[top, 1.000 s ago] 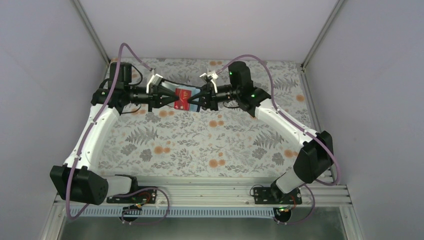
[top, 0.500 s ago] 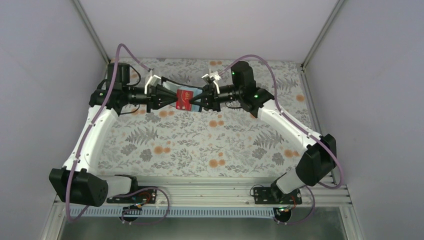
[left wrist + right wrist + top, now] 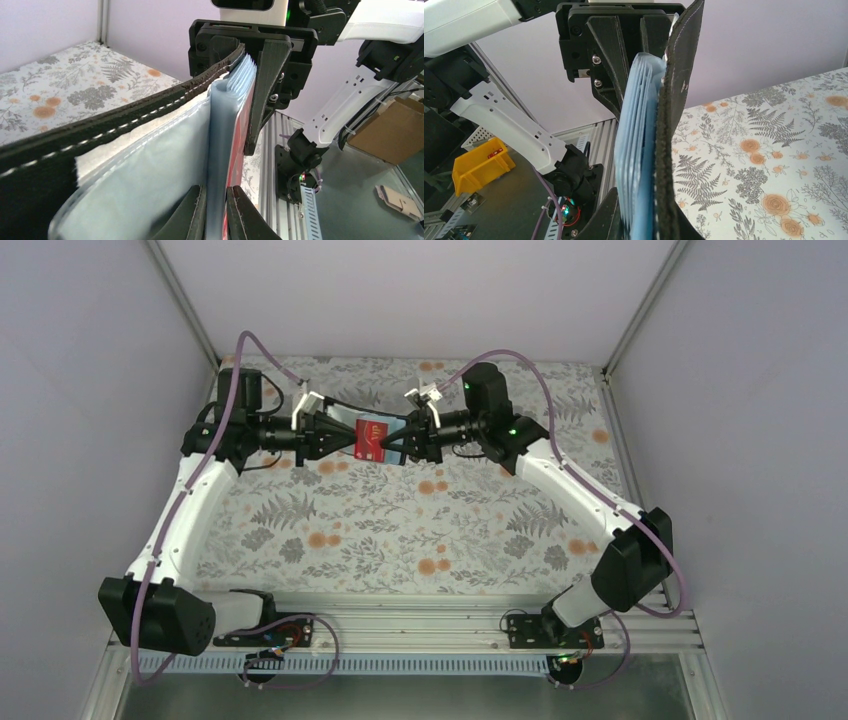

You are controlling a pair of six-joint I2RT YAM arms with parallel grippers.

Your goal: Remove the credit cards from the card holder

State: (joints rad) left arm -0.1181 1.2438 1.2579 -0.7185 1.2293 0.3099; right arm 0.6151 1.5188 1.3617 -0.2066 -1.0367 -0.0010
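A: Where's the card holder (image 3: 345, 412)?
B: Off the table (image 3: 400, 530), hanging between the two arms at the far end. It's opened out, with the black cover (image 3: 100, 125) toward the back wall and the clear sleeves (image 3: 150, 170) toward the bases.
A: Left gripper (image 3: 216, 210)?
B: Slightly open. It's about to pinch a thin pack of sleeves, and the edge of the red card (image 3: 235, 150) lies against one finger. Can't tell if it'll bite the card itself or only the plastic around it.
A: Right gripper (image 3: 395, 443)?
B: Closed, on the opposite edge of the holder. It clamps the cover and the sleeve stack together.
A: Red card's position?
B: With the sleeves. From above its face shows between the two sets of fingertips.
A: Other cards?
B: Can't make them out, the sleeves are edge-on in both wrist views.
A: How close are the grippers?
B: Tips point at each other, near, with the holder spanning between them.
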